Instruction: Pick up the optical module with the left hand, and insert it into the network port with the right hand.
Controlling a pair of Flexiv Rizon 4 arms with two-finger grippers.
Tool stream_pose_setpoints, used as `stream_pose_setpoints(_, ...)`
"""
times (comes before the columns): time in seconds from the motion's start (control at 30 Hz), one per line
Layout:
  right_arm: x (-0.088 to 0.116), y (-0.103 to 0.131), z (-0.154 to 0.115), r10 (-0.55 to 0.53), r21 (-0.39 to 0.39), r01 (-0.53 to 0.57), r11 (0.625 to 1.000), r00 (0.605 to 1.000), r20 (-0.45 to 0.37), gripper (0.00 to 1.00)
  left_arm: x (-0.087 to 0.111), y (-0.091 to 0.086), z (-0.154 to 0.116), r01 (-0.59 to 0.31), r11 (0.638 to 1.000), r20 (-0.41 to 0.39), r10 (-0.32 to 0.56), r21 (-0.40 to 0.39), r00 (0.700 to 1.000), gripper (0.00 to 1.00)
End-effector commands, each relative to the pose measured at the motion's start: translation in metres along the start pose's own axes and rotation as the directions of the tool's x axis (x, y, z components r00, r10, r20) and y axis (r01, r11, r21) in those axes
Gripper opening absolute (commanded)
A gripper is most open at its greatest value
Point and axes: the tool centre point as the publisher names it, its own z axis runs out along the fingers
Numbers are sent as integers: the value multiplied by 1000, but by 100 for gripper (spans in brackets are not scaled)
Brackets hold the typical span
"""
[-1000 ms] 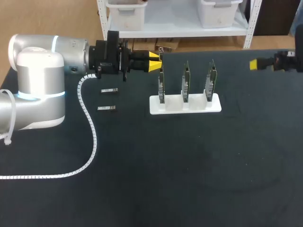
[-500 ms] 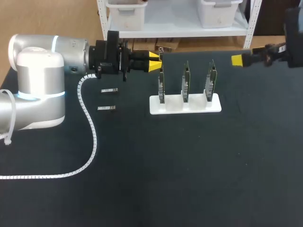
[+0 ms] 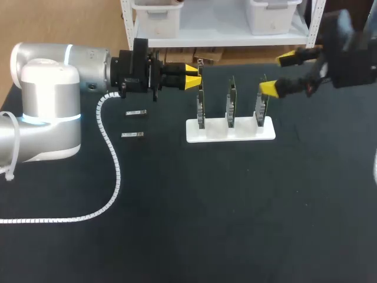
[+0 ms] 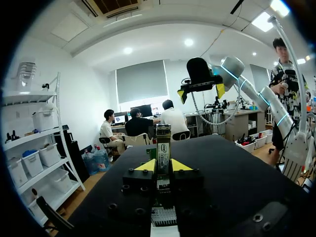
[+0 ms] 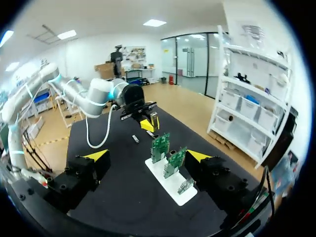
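My left gripper (image 3: pixel 193 77) hovers just left of the white stand (image 3: pixel 230 131), shut on a small metal optical module (image 3: pixel 200 62) that sticks up between its yellow tips. In the left wrist view the module (image 4: pixel 163 155) stands clamped between both fingers (image 4: pixel 146 166). The stand carries three upright green circuit boards with ports (image 3: pixel 231 101). My right gripper (image 3: pixel 278 73) hangs open above the stand's right end, holding nothing. From the right wrist view, the stand (image 5: pixel 174 183) and boards (image 5: pixel 160 144) lie ahead of the wide-open right gripper (image 5: pixel 147 156), with the left gripper (image 5: pixel 147 123) beyond them.
Two spare optical modules (image 3: pixel 135 112) (image 3: pixel 133 135) lie on the black table left of the stand. A white spiral cable (image 3: pixel 112 159) trails from my left arm across the table's left side.
My right arm has swung in from the right edge toward the stand, its gripper still open. The left arm and the module have stayed put.
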Motion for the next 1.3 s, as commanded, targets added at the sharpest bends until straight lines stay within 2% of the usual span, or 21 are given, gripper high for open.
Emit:
stream_pose_setpoints(0.03,-8,-7,47,-172,-273,153,950,984,-46,100,0,0,0,0,1000,-2,0,1,1000,0)
stream_pose_setpoints(0.2,-23,-2,67,-229,-327,222,919,973,17,100,0,0,0,0,1000,-2,0,1,1000,0)
stream_pose_setpoints(0.47,-39,-16,89,-225,-381,232,895,972,65,100,0,0,0,0,1000,-2,0,1,1000,0)
stream_pose_setpoints(0.9,-48,-14,105,-281,-544,309,780,950,138,100,0,0,0,0,1000,-2,0,1,1000,0)
stream_pose_setpoints(1.3,-56,-9,124,-250,-552,301,778,954,168,100,0,0,0,0,1000,-2,0,1,1000,0)
